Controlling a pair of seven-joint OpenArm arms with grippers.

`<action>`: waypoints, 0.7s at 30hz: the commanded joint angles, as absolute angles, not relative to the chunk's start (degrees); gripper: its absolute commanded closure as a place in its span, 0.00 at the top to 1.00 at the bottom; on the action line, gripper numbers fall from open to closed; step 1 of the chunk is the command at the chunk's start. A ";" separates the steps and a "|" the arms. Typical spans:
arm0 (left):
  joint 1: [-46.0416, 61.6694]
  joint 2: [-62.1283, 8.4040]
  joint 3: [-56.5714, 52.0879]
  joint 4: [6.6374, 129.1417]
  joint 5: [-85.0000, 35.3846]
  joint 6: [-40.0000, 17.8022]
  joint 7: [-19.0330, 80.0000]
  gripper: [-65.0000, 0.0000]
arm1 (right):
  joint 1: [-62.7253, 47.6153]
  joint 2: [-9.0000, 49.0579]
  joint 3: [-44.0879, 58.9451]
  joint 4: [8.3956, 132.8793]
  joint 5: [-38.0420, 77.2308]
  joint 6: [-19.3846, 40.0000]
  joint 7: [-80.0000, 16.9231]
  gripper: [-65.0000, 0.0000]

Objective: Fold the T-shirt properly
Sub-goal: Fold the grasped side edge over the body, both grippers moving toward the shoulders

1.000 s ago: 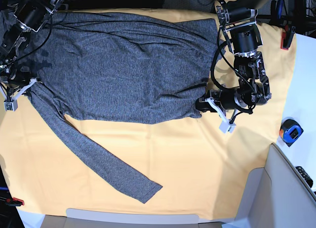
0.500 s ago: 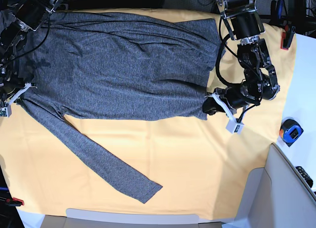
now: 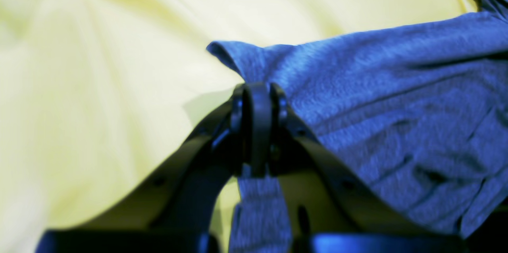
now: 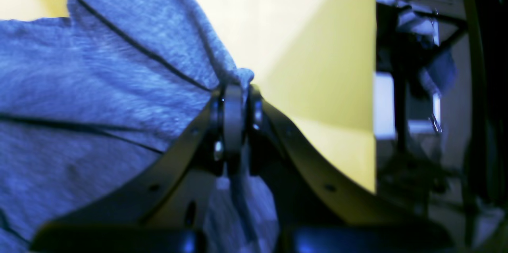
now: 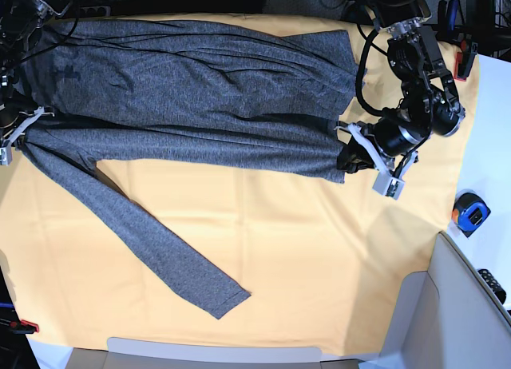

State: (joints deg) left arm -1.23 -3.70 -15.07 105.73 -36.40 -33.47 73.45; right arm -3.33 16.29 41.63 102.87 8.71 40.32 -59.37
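The dark grey long-sleeved T-shirt (image 5: 192, 81) lies stretched sideways across the far half of the yellow-orange cloth (image 5: 303, 249). My left gripper (image 5: 345, 157) is shut on its near right corner; in the left wrist view the gripper (image 3: 258, 94) pinches a fold of the shirt (image 3: 377, 106). At the far left edge my right gripper (image 5: 22, 133) is shut on the shirt's other end. The right wrist view shows that gripper (image 4: 234, 94) clamped on bunched fabric (image 4: 99, 86). One long sleeve (image 5: 152, 233) trails diagonally toward the near edge.
A blue and orange tape measure (image 5: 469, 212) sits off the cloth at the right. Red clamps (image 5: 461, 65) hold the cloth at the right edge and at the near left corner (image 5: 24, 327). A pale box (image 5: 455, 305) stands at the near right.
Both grippers have risen, pulling the shirt taut. The body now looks narrower with a long crease, and the sleeve has slid left.
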 commanded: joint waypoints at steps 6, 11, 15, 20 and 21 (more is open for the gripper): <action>2.68 -4.26 -15.52 110.64 -37.23 -33.63 72.48 0.00 | -6.29 17.63 45.32 103.96 8.66 40.00 -58.15 0.00; 5.85 -4.35 -15.52 111.96 -37.23 -33.63 72.13 0.00 | -8.92 17.63 46.73 103.96 8.66 40.00 -58.15 0.00; 7.87 -4.35 -15.52 112.13 -37.14 -33.63 72.04 0.00 | -10.86 17.63 47.78 103.96 8.66 40.00 -58.15 0.00; 9.54 -4.35 -15.60 112.66 -37.14 -33.63 71.96 0.00 | -13.14 17.63 47.96 103.96 8.66 40.00 -58.15 0.00; 9.98 -4.35 -15.60 113.19 -37.05 -33.63 71.96 0.00 | -13.41 17.63 47.96 103.96 8.48 40.00 -58.15 0.00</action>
State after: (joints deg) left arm 10.20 -3.84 -15.38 111.70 -36.36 -33.45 73.06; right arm -13.56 16.29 47.46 102.91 8.91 40.32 -59.31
